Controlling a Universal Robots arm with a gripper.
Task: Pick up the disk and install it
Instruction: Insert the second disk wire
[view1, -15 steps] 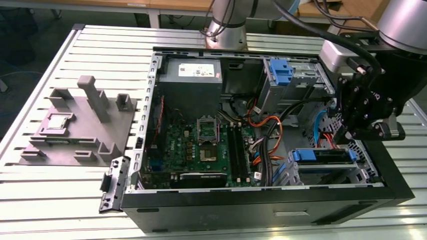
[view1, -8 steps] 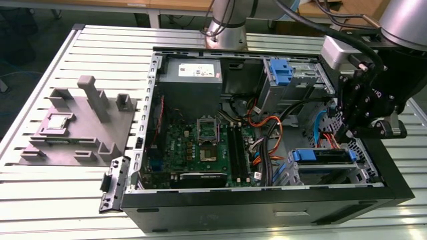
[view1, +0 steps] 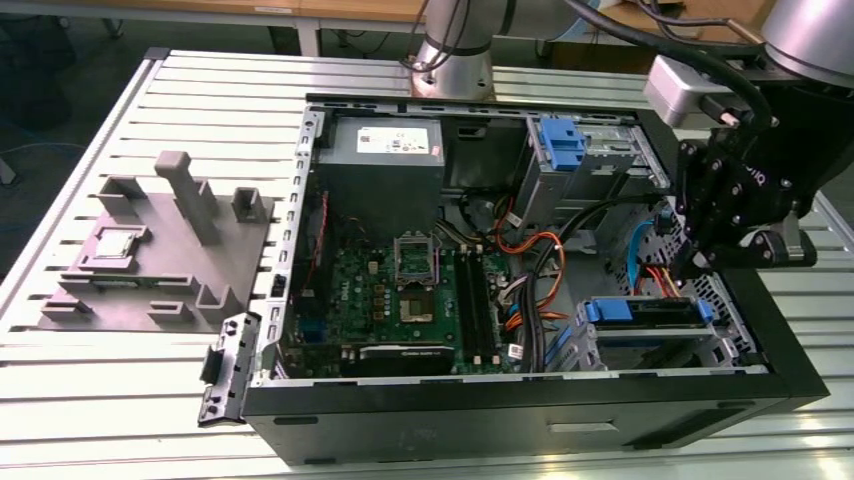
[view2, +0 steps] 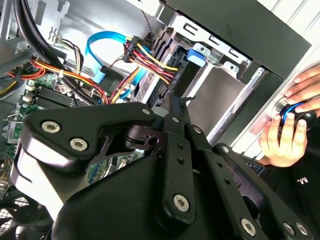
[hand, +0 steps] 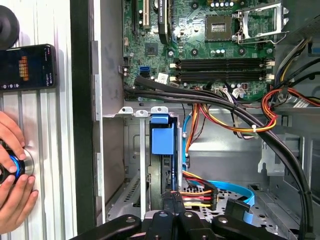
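Pincer (view1: 697, 262) about level with the PC case's open top, right above the disk (view1: 650, 318) in its bay near the front corner. It's closed, not holding anything tbh. Risk imo: snagging those orange cables (hand: 235, 117), or jamming the disk crooked.

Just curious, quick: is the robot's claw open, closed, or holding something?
Gripper: closed; it hangs over the disk in the case.
Person's hand: on a round knob.
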